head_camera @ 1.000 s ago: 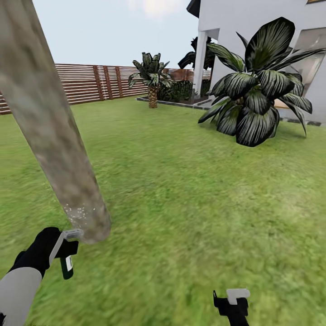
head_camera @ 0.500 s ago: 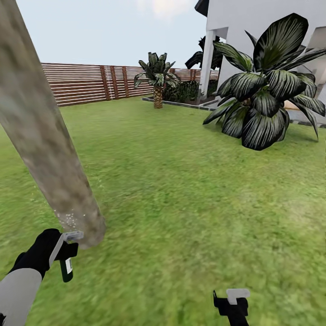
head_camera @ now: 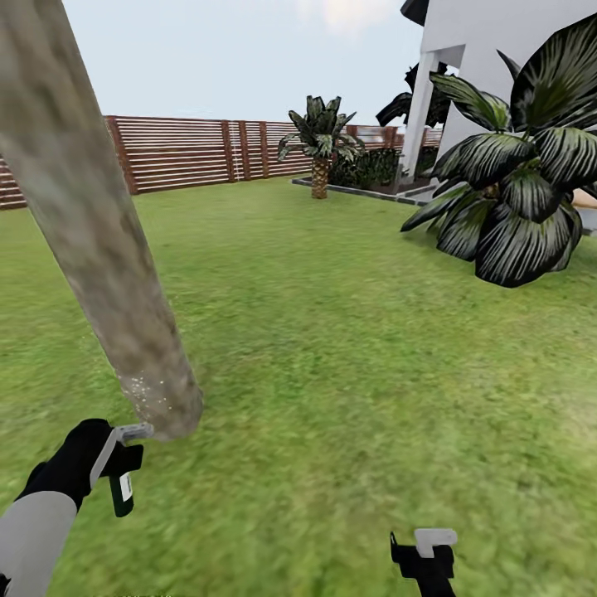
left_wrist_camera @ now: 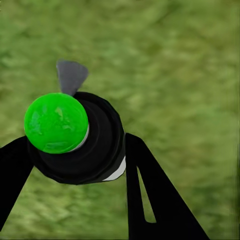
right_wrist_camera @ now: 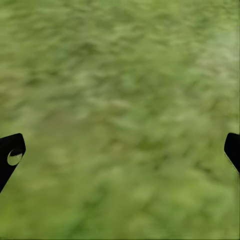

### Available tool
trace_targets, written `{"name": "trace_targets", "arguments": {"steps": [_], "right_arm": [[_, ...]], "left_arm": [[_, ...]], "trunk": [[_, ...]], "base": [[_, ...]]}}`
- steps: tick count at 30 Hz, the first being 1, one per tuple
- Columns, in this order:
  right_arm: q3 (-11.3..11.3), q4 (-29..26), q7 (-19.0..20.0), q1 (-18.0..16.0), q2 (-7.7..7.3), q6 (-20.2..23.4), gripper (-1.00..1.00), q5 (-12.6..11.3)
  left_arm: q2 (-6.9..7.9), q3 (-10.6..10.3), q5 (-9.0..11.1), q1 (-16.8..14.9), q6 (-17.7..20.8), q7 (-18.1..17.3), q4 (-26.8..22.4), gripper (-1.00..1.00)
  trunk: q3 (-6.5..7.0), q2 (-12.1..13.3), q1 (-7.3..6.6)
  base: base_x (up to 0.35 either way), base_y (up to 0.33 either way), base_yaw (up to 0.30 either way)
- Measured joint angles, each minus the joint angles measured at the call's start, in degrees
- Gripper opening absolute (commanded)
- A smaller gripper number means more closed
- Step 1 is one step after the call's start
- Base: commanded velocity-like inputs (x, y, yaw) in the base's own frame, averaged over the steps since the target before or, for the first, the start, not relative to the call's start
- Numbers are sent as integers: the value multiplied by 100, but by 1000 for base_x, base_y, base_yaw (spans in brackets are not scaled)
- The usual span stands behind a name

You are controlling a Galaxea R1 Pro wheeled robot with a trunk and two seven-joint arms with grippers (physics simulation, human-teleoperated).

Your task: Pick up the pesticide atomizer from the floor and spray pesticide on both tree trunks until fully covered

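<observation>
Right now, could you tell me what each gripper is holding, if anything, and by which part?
The left gripper holds the atomizer by its black body, fingers on either side. The right gripper is open and holds nothing.

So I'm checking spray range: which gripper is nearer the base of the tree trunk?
Left. The left gripper, shut on the pesticide atomizer, sits just beside the tree trunk base. The right gripper, open, hangs over grass far off to the other side.
</observation>
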Motion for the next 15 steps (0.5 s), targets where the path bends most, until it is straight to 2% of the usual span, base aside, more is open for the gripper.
{"name": "trace_targets", "arguments": {"steps": [11,15], "right_arm": [[0,-2,-2,2,-1,0,100,0],[0,0,0,0,0,0,100,0]], "left_arm": [[-1,-5,4,-2,-2,8,-76,-100],[0,-8,11,-3,0,4,-80,-100]], "trunk": [[0,0,0],[0,0,0]], "base": [[161,-245,26],[122,-254,190]]}}
